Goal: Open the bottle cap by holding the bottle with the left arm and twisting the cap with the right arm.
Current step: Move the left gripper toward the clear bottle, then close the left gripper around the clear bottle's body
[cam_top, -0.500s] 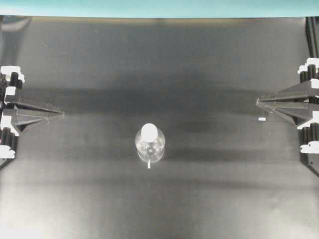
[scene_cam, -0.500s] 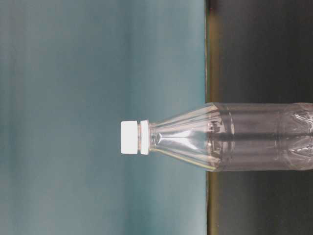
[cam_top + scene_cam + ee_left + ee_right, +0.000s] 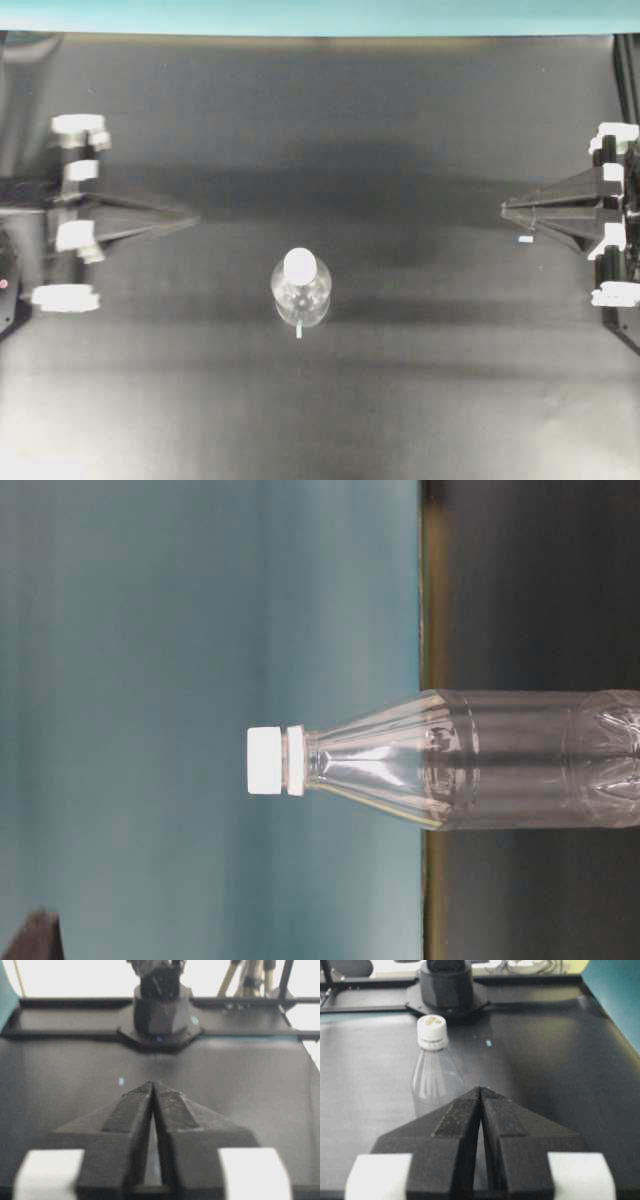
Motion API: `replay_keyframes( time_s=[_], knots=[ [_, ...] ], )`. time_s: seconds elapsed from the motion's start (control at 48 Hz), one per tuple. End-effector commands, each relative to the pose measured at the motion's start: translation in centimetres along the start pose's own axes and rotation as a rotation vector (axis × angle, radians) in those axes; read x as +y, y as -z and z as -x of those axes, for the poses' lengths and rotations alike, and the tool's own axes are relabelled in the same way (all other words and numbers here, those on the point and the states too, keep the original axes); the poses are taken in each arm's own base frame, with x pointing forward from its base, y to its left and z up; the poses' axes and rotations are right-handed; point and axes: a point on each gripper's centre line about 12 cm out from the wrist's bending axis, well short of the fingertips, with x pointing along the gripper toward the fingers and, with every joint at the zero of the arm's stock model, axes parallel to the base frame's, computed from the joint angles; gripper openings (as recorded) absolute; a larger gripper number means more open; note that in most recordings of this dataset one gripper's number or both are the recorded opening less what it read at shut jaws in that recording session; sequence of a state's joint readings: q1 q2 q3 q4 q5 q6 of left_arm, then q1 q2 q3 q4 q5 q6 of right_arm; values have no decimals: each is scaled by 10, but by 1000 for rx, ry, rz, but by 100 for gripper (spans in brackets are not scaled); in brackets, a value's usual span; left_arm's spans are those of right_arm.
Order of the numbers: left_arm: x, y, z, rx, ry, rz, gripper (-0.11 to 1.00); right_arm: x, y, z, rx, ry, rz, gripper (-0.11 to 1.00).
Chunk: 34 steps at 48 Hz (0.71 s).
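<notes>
While both arms sit well apart from the bottle, nothing is held.
Left fingers: tips pressed together to a point, gripping nothing.
Left gripper (image 3: pixel 190 217): at 9 o'clock on the mat, tip aimed toward 3 o'clock.
Right fingers: together, tips meeting, nothing between them.
Right gripper (image 3: pixel 505 209): at 3 o'clock, tip aimed toward 9 o'clock.
Bottle (image 3: pixel 300 295): upright near the mat's centre, slightly toward 6 o'clock, between the grippers.
Bottle cap (image 3: pixel 299 264): white, still on the neck.
White scraps: one (image 3: pixel 525 240) just at 5 o'clock of the right tip; one (image 3: pixel 299 331) at the bottle's 6 o'clock.
Mat (image 3: pixel 320 420): black.
</notes>
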<state>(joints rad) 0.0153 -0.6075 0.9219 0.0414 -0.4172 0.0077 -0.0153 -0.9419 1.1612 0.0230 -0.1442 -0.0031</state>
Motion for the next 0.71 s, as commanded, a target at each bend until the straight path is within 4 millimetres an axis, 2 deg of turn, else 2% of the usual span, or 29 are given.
replay_keyframes(
  time_s=[0.0, 0.083, 0.188, 0.292, 0.354, 0.479, 0.688],
  knots=[
    [1, -11, -18, -46, -2, 11, 21, -5, -6, -3, -10, 26, -14, 0],
    [1, -10, -37, -51, 2, 19, 43, -7, -6, -3, -9, 35, -15, 0],
    [0, -6, -59, -34, 5, 33, 76, -9, -6, -2, -10, 43, -15, 0],
    [1, 5, -78, -8, 3, 64, 97, -8, -7, -1, -15, 41, -15, 0],
    [1, 10, -85, 5, 4, 85, 99, -9, -7, -1, -15, 43, -18, 0],
    [-1, 35, -95, 51, 6, 122, 98, -9, -7, -1, -10, 43, -18, 0],
    [-6, 79, -96, 131, 12, 151, 99, -9, -7, -1, -8, 44, -58, 0]
  ],
)
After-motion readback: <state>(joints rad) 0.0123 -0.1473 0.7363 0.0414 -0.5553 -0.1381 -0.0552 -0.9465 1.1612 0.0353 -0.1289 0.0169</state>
